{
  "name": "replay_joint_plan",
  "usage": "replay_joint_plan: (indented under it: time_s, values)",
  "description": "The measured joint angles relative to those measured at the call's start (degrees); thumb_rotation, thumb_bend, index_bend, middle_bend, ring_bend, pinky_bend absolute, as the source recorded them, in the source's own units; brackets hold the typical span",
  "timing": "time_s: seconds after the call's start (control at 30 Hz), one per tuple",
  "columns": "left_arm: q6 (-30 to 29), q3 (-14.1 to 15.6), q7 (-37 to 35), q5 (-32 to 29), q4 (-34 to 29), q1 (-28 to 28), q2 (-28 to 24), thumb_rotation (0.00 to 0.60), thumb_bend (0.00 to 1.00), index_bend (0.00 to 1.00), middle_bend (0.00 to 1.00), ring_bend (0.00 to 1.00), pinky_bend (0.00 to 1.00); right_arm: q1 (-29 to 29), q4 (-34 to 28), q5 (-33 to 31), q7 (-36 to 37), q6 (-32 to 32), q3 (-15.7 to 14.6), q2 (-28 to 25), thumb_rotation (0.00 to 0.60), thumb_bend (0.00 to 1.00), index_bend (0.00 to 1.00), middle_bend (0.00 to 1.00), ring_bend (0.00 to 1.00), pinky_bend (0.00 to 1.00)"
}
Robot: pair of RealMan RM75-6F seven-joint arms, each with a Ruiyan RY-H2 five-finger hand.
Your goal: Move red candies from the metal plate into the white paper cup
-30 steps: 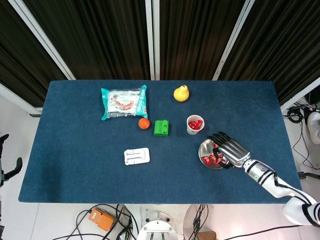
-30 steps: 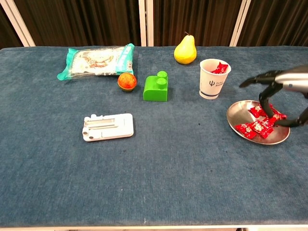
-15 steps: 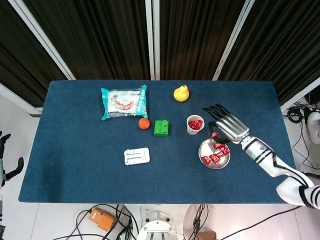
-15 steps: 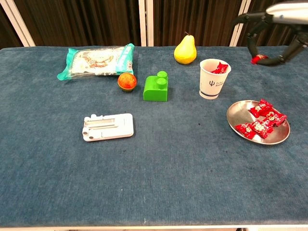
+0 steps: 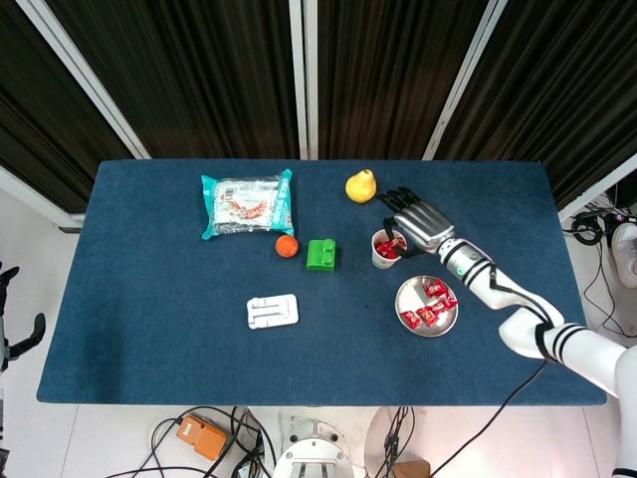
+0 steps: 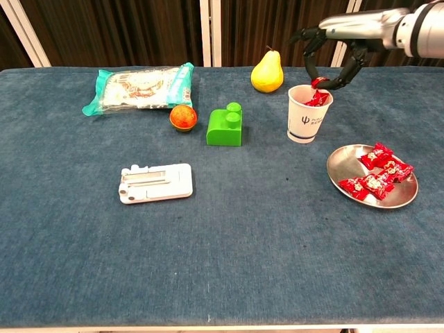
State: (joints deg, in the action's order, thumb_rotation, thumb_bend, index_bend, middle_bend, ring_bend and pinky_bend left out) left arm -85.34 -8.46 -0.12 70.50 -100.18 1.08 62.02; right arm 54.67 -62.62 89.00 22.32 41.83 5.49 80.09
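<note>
Nearest the robot on the blue table (image 6: 229, 263) lies a white flat stand (image 6: 155, 183), well apart from the work and out of the way of the right arm. Further in and off to the right sits the metal plate (image 6: 340, 177), with several red candies (image 6: 378, 173) heaped toward its far-right side; these are what remains to be moved, so the task is partly done, not finished. Just beyond the plate and a little to its left stands the white paper cup (image 6: 302, 123), upright and close enough to the plate that each transfer is a short carry; red wrappers already show at its mouth. The right hand (image 5: 416, 221) hovers over the cup's rim, its fingers (image 6: 355, 64) curved downward like a claw, and the chest view shows one red candy (image 6: 320, 82) pinched at their tips just above the opening, with the other fingers spread. It is held there, I judge, so that it falls straight in when let go; the cup looks light and could tip if the fingers brush its rim. The left hand shows only at the far left edge of the head view. In the same row, left of the cup, stand a green block (image 6: 225, 125) and a small orange ball (image 6: 183, 117). Farthest back are a yellow pear (image 6: 267, 72), just behind the cup, and a teal snack packet (image 6: 141, 87) at the far left.
</note>
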Motion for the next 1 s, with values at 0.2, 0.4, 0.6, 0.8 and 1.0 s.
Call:
replay_joint_plan:
  time_s: [0.2,0.4,0.6,0.8,1.0]
  values:
    - [0.13,-0.01,0.09,-0.09,-0.02,0.08,0.04,0.600,0.35,0.12,0.00,0.00,0.00,1.44,1.47,1.40,1.17,0.03,-1.09,1.48,0.600,0.67,0.65,0.09,0.00,0.00]
    - [0.13,-0.03,-0.13,-0.18,-0.07,0.00,-0.08,0.600,0.35,0.12,0.00,0.00,0.00,1.52,1.77,0.94,0.94,-0.51,-1.77,1.26,0.600,0.67,0.65,0.09,0.00,0.00]
    - [0.06,0.00,-0.02,-0.12,-0.08,0.00,-0.04,0.600,0.35,0.12,0.00,0.00,0.00,1.77,2.04,0.37,-0.03,-1.44,-2.32,1.31,0.600,0.67,0.60,0.09,0.00,0.00]
    - [0.17,-0.04,0.09,-0.28,-0.07,0.05,-0.01,0.600,0.35,0.12,0.00,0.00,0.00,1.91,2.30,-0.41,-0.42,-1.33,-2.11,1.70,0.600,0.67,0.46,0.09,0.00,0.00]
    - [0.34,-0.04,0.02,-0.38,-0.07,0.09,-0.11,0.600,0.35,0.12,0.00,0.00,0.00,2.03,2.15,-0.65,-0.41,-1.39,-2.26,1.75,0.600,0.61,0.42,0.09,0.00,0.00]
